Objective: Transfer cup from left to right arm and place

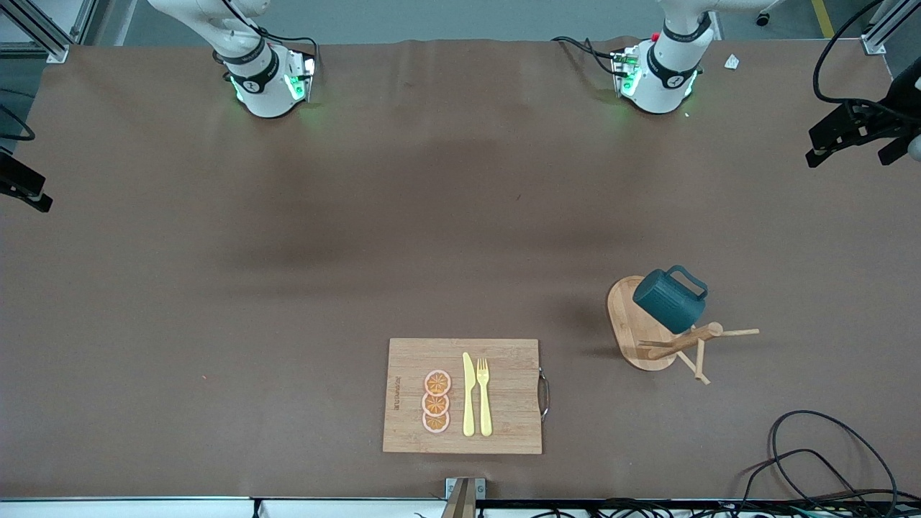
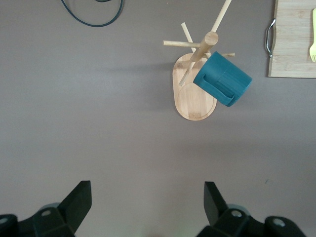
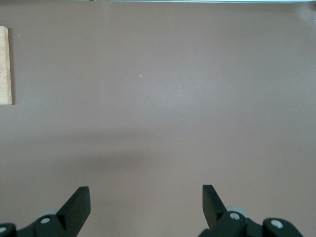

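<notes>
Cup (image 1: 668,299) hung tilted on rack (image 1: 651,332) toward my left arm's tabletop end; left gripper (image 2: 146,203) and right gripper (image 3: 146,206) both high, fingers spread, holding nothing; risk, I judge: lifting askew snags handle on peg, toppling rack.

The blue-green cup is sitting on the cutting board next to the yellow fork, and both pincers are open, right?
Not quite. The cup hangs on the wooden mug tree, not on the cutting board; the front view shows it. The fork is on the board, and the left pincer and right pincer are open.
</notes>
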You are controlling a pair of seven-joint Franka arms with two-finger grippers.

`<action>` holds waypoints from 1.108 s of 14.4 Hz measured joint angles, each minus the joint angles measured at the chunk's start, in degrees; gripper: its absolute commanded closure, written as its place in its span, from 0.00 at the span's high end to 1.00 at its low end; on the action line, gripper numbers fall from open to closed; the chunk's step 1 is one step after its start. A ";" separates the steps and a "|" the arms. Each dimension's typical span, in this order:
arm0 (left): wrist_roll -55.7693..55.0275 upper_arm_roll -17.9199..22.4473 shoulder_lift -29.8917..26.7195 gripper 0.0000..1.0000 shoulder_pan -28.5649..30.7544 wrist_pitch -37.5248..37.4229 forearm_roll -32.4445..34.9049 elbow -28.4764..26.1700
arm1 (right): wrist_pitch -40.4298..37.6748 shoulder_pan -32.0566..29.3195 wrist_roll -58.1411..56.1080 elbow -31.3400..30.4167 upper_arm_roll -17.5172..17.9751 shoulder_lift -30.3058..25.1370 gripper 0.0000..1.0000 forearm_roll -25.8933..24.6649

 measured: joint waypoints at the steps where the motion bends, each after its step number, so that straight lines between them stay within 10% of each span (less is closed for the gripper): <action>1: 0.00 0.05 0.15 1.00 0.03 0.18 0.00 0.00 | 0.00 0.00 0.00 0.00 0.00 0.00 1.00 0.00; 9: 0.06 0.09 2.24 1.00 -0.69 1.57 -1.20 0.07 | -0.02 0.00 -0.01 0.00 0.00 0.00 1.00 0.05; 16: -25.54 0.24 9.99 1.00 -0.38 4.53 -8.07 1.47 | -0.13 0.00 -0.01 -0.01 0.01 0.01 1.00 0.08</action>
